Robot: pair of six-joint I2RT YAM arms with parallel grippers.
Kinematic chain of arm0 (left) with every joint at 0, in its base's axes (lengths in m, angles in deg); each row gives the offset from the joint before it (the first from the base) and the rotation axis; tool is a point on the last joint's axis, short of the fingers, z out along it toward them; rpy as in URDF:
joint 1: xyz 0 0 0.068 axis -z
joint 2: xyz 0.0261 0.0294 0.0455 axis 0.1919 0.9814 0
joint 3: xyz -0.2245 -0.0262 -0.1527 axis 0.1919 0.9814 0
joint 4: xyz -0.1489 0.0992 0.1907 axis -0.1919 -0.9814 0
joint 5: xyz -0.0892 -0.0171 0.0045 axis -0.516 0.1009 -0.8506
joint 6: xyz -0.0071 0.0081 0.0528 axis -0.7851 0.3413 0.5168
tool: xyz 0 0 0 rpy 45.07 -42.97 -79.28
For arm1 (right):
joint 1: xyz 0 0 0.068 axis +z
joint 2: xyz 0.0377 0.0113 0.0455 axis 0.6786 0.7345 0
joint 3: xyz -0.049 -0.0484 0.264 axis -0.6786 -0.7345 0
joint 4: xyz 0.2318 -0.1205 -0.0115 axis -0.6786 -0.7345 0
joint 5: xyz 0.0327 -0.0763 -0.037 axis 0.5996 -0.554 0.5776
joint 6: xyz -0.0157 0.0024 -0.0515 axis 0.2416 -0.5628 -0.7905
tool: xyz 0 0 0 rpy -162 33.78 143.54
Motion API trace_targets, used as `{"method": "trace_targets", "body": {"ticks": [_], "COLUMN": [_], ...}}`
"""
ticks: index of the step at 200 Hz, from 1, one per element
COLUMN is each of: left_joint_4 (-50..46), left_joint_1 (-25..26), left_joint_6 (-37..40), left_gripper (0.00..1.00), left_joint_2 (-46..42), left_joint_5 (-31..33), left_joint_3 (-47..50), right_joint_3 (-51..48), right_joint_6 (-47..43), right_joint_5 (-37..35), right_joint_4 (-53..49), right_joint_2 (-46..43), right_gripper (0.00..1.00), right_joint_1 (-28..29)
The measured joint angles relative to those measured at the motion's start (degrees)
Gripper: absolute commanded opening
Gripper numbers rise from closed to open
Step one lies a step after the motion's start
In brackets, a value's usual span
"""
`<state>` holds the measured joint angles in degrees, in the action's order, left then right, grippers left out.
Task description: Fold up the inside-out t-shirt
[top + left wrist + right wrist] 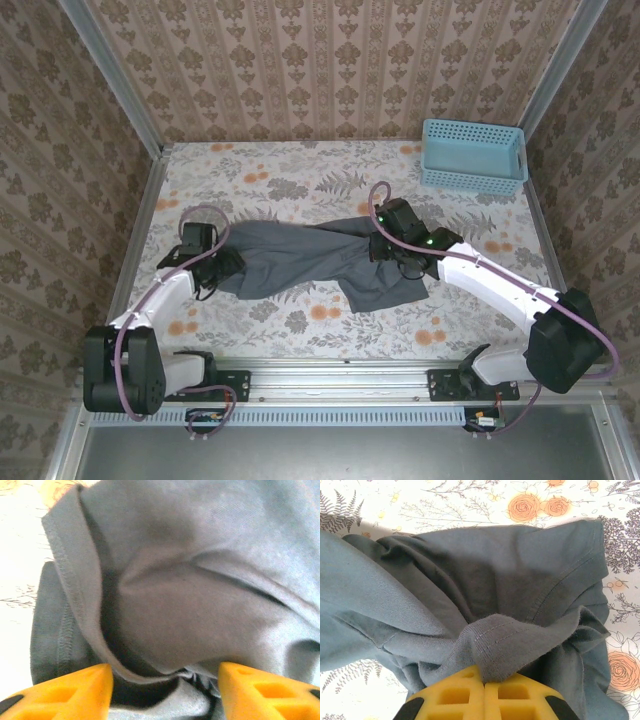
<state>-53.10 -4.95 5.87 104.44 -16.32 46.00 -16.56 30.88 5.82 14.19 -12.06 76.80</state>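
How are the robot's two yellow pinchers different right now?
The left gripper has its fingers apart; the right gripper has its fingers pressed together. The left one has t-shirt cloth lying between its fingers, while the right one pinches a raised fold of it. The left one is at the shirt's left end, the right one nearer its right end. Both have yellow fingers.

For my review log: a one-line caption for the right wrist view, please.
Right gripper shut on a pinched fold of the grey t-shirt over the floral table.
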Motion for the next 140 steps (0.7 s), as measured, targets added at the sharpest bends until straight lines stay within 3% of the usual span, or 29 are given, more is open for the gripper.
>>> {"method": "trace_targets", "body": {"ticks": [34,85,118,140], "left_joint_4": [3.06,4.96,4.81,4.15], "left_joint_1": [-1.42,-2.16,-2.54,-3.21], "left_joint_6": [-0.13,0.11,0.11,0.13], "left_gripper": [0.35,0.2,0.0,0.0], "left_joint_2": [2.34,5.6,6.93,6.88], "left_joint_5": [-0.31,-0.81,-1.31,-2.1], "left_joint_3": [0.07,0.02,-0.26,-1.73], "right_joint_3": [0.0,0.0,0.0,0.17], "right_joint_6": [0.0,0.0,0.0,-0.02], "right_joint_5": [0.0,-0.24,-0.44,-0.44], "right_joint_4": [-0.04,-0.37,-0.72,-1.51], "right_joint_2": [-0.24,-1.73,-2.08,-2.23], "right_gripper": [0.0,0.0,0.0,0.0], "right_joint_1": [-0.09,-1.01,-1.79,-2.12]}}
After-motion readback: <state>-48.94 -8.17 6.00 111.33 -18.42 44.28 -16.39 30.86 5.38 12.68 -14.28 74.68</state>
